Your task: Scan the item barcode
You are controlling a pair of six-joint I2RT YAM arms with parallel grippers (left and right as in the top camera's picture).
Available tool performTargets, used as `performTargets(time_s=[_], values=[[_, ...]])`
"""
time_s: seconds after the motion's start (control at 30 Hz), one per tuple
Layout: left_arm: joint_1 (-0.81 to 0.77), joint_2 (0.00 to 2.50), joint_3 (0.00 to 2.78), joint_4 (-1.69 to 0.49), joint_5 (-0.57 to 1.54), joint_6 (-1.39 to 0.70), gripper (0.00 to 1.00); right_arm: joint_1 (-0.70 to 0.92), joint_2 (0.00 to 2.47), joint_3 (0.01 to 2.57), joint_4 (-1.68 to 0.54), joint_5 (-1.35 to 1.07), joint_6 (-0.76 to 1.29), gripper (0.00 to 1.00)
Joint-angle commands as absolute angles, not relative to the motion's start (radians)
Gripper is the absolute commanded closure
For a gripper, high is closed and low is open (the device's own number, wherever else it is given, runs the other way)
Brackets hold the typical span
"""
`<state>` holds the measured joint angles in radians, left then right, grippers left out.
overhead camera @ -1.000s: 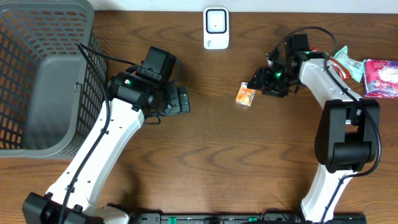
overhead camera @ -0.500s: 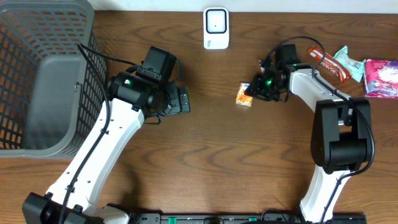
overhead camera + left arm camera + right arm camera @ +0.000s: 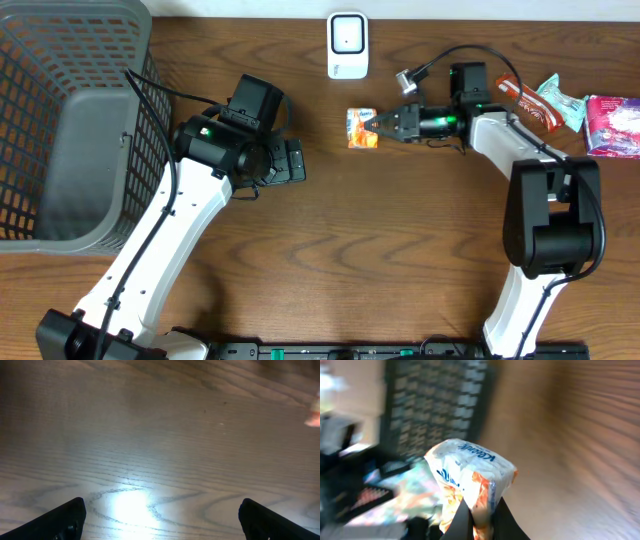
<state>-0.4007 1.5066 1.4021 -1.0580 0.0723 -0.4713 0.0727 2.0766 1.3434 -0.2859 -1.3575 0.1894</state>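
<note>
Grey basket (image 3: 70,130) occupies the left of the frame. Left claw (image 3: 292,160), centre-left, stands spread wide over the bare desk (image 3: 350,250), holding nothing. White scanner (image 3: 347,45) sits at top centre. Just below it, the orange-and-white packet (image 3: 362,128) is pinched by one end in the closed right claw (image 3: 384,126). Wrapped snacks (image 3: 610,125) lie at the upper right edge.

Just below the scanner (image 3: 347,44) hangs the pack (image 3: 362,128); lower, bare bench (image 3: 400,250); basket (image 3: 40,60) far left, packets (image 3: 610,125) far right.
</note>
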Motion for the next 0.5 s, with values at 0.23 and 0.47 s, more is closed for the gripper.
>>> performTargets(time_s=[0.23, 0.47], values=[[-0.398, 1.509, 1.405, -1.062, 0.066, -0.465, 0.02, 0.068, 2.074, 1.341, -0.288, -1.362, 0.194, 0.99], [-0.398, 1.509, 1.405, -1.062, 0.066, -0.465, 0.02, 0.138, 2.066, 1.419, -0.229, -0.784, 0.465, 0.99]])
